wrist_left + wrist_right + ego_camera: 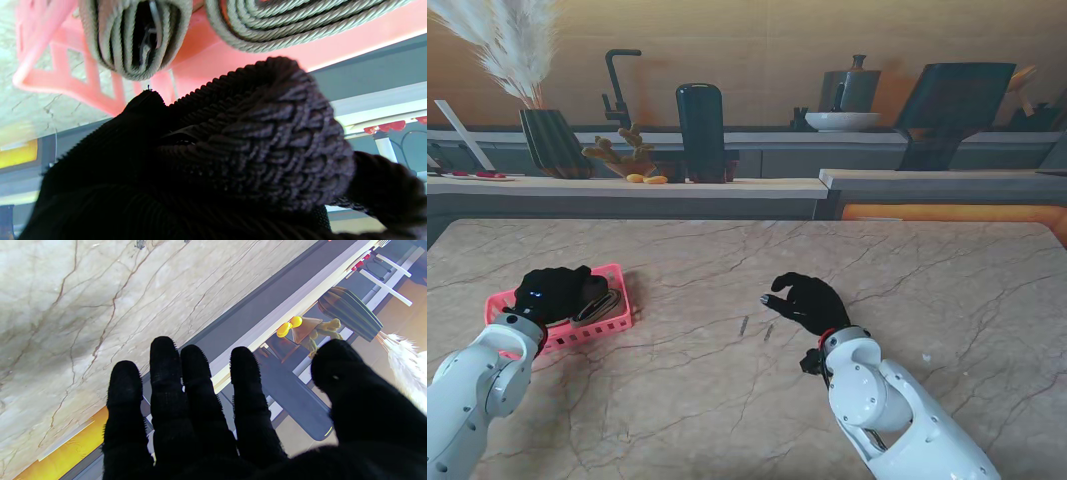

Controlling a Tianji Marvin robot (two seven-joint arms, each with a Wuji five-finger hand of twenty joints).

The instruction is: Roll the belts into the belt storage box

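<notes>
Stand view: left robot hand (pixel 555 292) partly hides the pink box (pixel 617 318), grip unclear; right robot hand (pixel 805 302) spread.

The belt storage box (pixel 617 318) was a small pink plastic basket with cut-out openings in its walls, standing on the marble table toward the robot's left. Two rolled belts lay inside it, side by side. In the left wrist view, one belt (pixel 136 36) was a grey-green woven coil standing on edge, squeezed into a narrow oval, with a thin metal piece showing in its dark centre. The second belt (pixel 300 23), of the same ribbed webbing, was wound into a wider coil, its layers lying tight against the box's pink wall.
</notes>
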